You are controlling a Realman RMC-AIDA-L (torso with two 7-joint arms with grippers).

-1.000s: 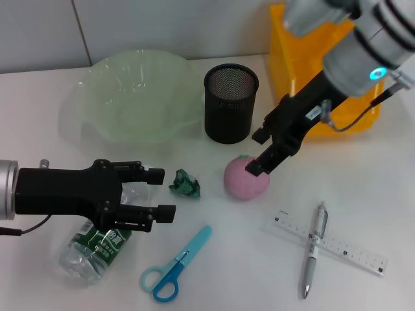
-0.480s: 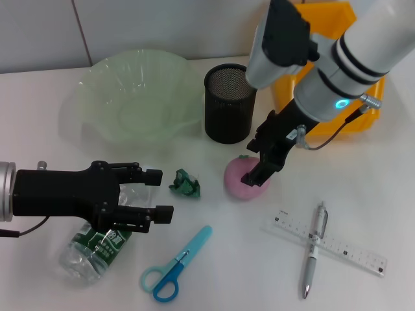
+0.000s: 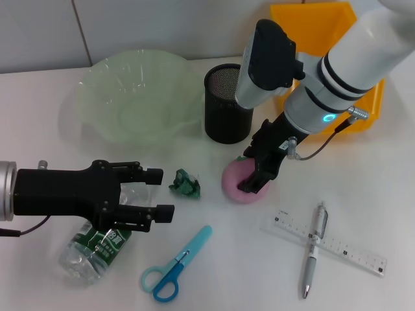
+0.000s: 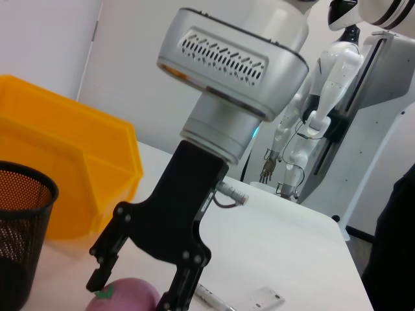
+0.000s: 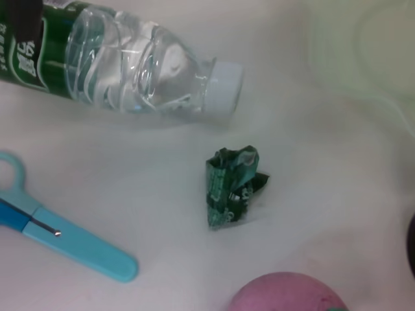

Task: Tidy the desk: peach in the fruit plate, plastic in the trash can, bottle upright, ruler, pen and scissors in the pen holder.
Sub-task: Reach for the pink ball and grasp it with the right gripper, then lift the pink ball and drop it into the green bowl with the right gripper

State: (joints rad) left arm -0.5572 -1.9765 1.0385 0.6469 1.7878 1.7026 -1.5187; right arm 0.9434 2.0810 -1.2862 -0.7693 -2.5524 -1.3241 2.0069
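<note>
The pink peach (image 3: 232, 186) lies on the table in front of the black mesh pen holder (image 3: 227, 103). My right gripper (image 3: 247, 172) is lowered over it, open, with a finger on each side; the left wrist view shows the same, right gripper (image 4: 133, 291) straddling the peach (image 4: 126, 297). My left gripper (image 3: 162, 192) hovers open above the lying clear bottle (image 3: 97, 246). Crumpled green plastic (image 3: 185, 183) sits between the grippers. Blue scissors (image 3: 176, 265) lie near the front; the pen (image 3: 313, 256) crosses the clear ruler (image 3: 337, 249) at right. The pale green fruit plate (image 3: 139, 103) stands back left.
An orange trash can (image 3: 311, 19) stands at the back right behind my right arm. In the right wrist view the bottle (image 5: 130, 65), plastic (image 5: 233, 184), scissors (image 5: 65, 236) and peach (image 5: 288, 295) lie close together on the white table.
My right arm swung left and down, bringing its open fingers down around the peach, which shifted slightly. The left arm has stayed still.
</note>
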